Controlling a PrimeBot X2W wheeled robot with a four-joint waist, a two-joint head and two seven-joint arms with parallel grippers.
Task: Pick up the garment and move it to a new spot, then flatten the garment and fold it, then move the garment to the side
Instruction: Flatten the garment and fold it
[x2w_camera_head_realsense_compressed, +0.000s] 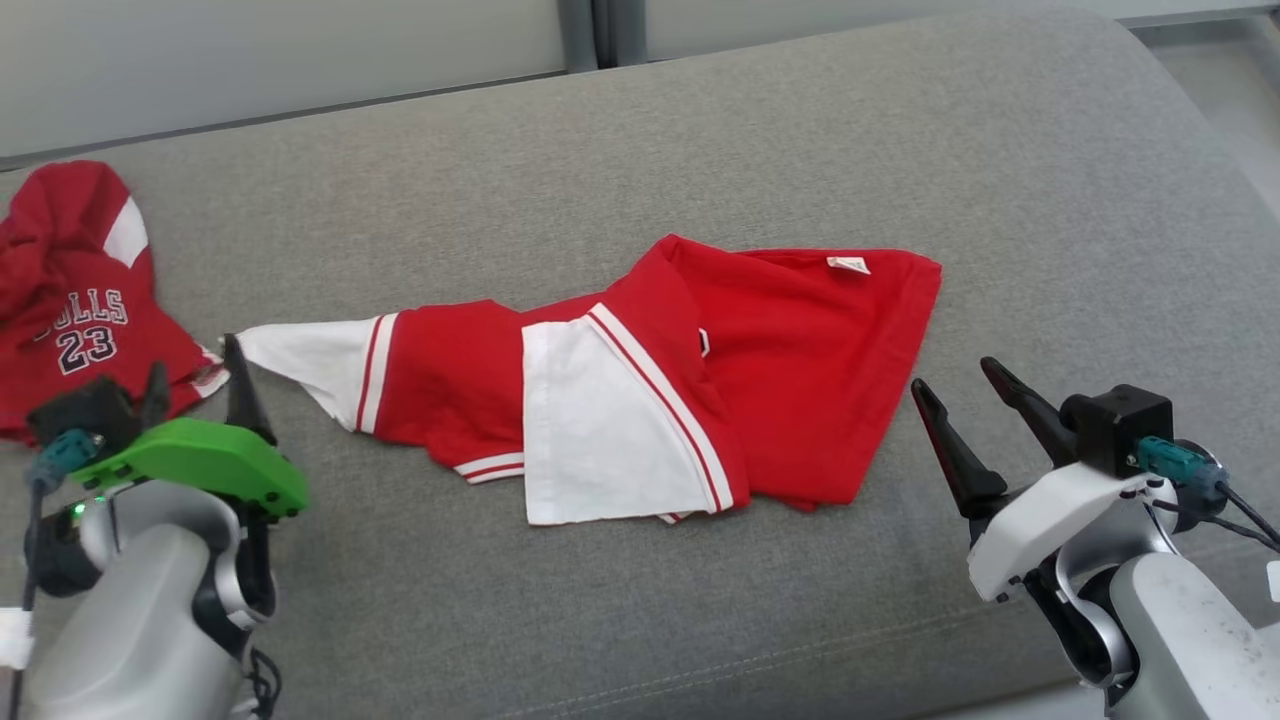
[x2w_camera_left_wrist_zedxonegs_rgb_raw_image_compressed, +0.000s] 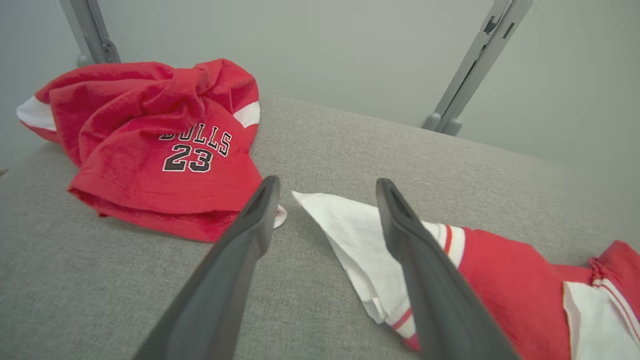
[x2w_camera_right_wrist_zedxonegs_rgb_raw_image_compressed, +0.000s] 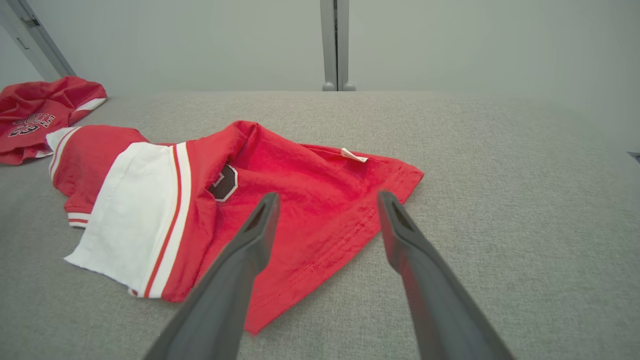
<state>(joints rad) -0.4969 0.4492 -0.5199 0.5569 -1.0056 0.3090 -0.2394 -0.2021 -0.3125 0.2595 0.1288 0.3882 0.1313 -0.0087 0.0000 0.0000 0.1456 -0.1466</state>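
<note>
1. The left gripper (x2w_camera_left_wrist_zedxonegs_rgb_raw_image_compressed: 327, 190) holds its two dark fingers spread wide apart, closed on nothing. A green shell (x2w_camera_head_realsense_compressed: 200, 460) sits on the wrist behind them.
2. Just ahead of its fingertips lies the white pointed end (x2w_camera_left_wrist_zedxonegs_rgb_raw_image_compressed: 320, 205) of the garment, flat on the cushion. In the left wrist view it reaches into the gap between the two fingers. Whether either finger touches the cloth cannot be told.
3. The right gripper (x2w_camera_right_wrist_zedxonegs_rgb_raw_image_compressed: 327, 200) is likewise spread wide, at the garment's opposite end. In its own wrist view one finger crosses the red hem and the other crosses bare cushion.
4. The garment (x2w_camera_head_realsense_compressed: 800, 350) stretches between the two grippers. It is red with white panels and striped trim, rumpled and partly doubled over itself. A small white label (x2w_camera_head_realsense_compressed: 848, 264) sits on the back edge, near the end closest to the right gripper.
5. On the left gripper's outer side, away from the garment, a second red jersey (x2w_camera_head_realsense_compressed: 80, 300) printed "BULLS 23" lies bunched. Its edge is just beside the white pointed end.
6. Under both grippers and both jerseys is a grey sofa cushion (x2w_camera_head_realsense_compressed: 700, 150). Beyond it are a pale wall and grey metal posts (x2w_camera_right_wrist_zedxonegs_rgb_raw_image_compressed: 336, 45).
</note>
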